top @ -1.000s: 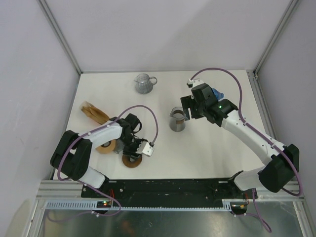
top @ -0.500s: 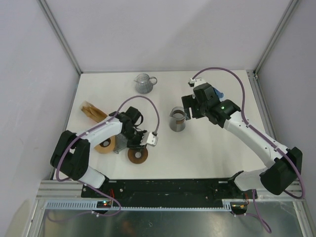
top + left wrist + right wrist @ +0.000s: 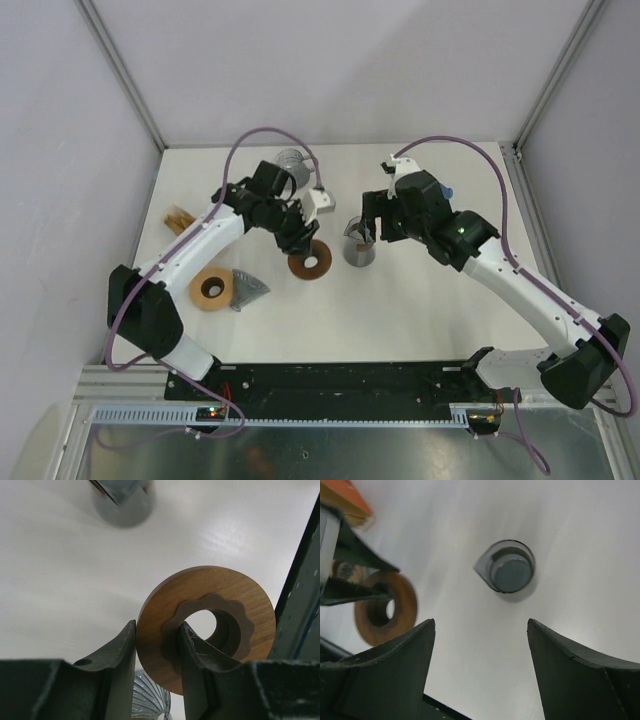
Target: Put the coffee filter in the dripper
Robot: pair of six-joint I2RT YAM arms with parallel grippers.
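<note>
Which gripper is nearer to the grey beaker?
Right. The right gripper hangs open just beside the beaker, on its right; the left gripper is farther off on its left, shut on a wooden ring.

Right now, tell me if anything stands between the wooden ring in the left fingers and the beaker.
Nothing visible between them: only bare table separates wooden ring and beaker. The open right fingers hover above the beaker, though.

Wooden ring, in left tool, now near beaker
</note>
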